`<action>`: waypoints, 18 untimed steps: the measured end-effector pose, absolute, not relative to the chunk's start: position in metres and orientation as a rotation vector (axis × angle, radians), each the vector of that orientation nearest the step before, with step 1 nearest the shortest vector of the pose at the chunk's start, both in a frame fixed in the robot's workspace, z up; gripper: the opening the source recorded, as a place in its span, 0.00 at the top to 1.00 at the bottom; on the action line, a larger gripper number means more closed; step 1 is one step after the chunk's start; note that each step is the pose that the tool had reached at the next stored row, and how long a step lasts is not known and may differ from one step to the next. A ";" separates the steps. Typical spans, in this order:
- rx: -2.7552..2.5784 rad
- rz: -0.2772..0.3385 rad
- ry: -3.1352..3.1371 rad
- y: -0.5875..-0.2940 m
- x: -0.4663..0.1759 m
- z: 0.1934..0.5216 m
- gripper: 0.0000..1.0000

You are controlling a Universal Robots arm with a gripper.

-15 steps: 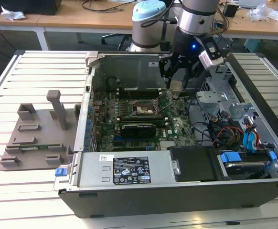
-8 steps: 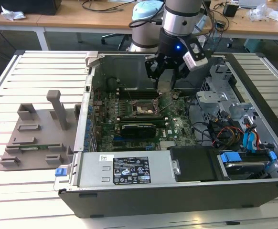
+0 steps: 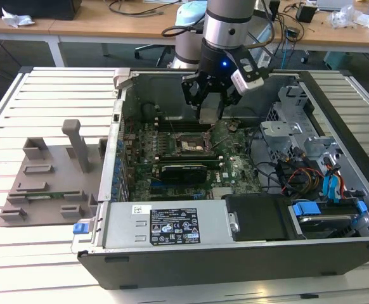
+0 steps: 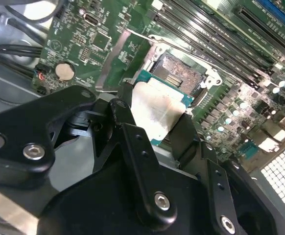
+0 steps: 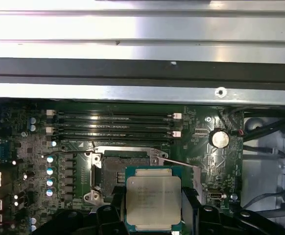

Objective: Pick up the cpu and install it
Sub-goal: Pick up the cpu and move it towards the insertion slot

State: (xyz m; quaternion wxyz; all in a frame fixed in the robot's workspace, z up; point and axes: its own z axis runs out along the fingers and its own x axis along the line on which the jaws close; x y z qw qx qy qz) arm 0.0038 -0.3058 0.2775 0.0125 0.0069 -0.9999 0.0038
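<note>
- The open case (image 3: 235, 266) holds the board (image 3: 172, 136); its memory slots are empty, and its socket (image 5: 114, 169) stands open and bare.
- The claw (image 3: 210, 113) is clamped on the cpu (image 5: 154, 200), fingers (image 4: 185, 134) on two opposite edges, above the board beside the socket.
- The cpu lies flat, metal top facing the first wrist view; it is square, with its edges in line with the socket's.

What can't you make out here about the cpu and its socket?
1. First wrist view: the cpu covers part of the socket.
2. Second wrist view: the end effector hides the cpu's side edges.
3. Exterior view: the socket's detail is too small to see.
4. Height of the cpu above the socket: cannot tell.
</note>
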 end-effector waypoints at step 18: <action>0.022 0.012 -3.117 -0.306 -0.015 0.273 0.45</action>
